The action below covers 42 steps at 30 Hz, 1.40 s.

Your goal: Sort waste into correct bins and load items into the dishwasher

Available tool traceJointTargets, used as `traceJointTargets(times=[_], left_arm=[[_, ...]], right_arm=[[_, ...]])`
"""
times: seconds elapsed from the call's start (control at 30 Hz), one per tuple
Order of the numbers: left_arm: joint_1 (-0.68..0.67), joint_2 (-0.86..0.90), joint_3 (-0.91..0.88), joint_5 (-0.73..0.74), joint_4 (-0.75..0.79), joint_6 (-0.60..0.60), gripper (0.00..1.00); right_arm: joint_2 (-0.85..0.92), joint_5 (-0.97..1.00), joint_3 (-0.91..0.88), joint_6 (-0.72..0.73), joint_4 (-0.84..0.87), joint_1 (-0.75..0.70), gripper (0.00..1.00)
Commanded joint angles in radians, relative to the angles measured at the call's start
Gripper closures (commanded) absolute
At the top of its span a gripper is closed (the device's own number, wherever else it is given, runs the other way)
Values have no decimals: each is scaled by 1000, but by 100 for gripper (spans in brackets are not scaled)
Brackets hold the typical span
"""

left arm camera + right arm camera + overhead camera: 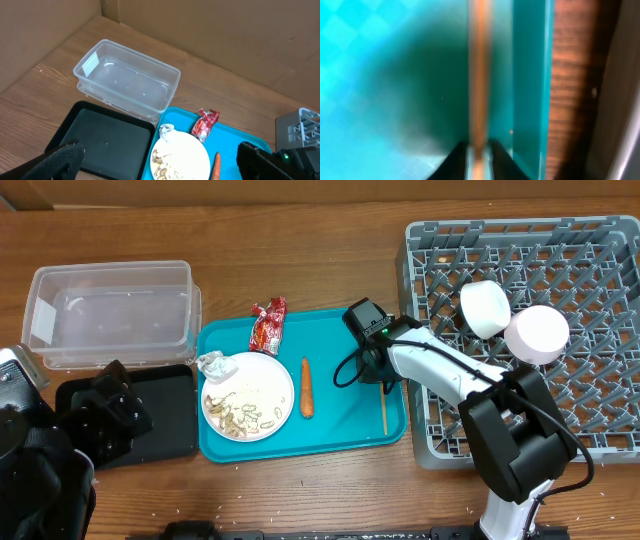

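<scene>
Wooden stick (479,75): pinched between your right gripper's (479,157) jaws, extending ahead of them over the teal tray (380,60), rim just beside. Left gripper (160,152) jaws spread wide.

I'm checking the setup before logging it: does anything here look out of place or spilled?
Only small things. The red wrapper pokes over the back rim of the teal tray instead of lying fully inside, and a crumpled tissue sits on the rim of the plate of scraps. Nothing looks spilled or broken.
</scene>
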Motion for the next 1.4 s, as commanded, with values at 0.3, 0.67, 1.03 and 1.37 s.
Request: traceJointTargets(times=[0.3, 0.67, 1.03, 1.37], left_arm=[[-4, 1, 8, -21, 3, 8, 0], [-4, 2, 8, -21, 3, 8, 0], [-4, 2, 8, -21, 3, 8, 0], [-4, 6, 8, -21, 3, 8, 0]], right_arm=[[-125, -26, 189, -19, -142, 36, 96], [-280, 148, 387, -241, -187, -125, 96], [-97, -27, 386, -330, -131, -302, 93], [-197, -36, 526, -259, -288, -279, 64]])
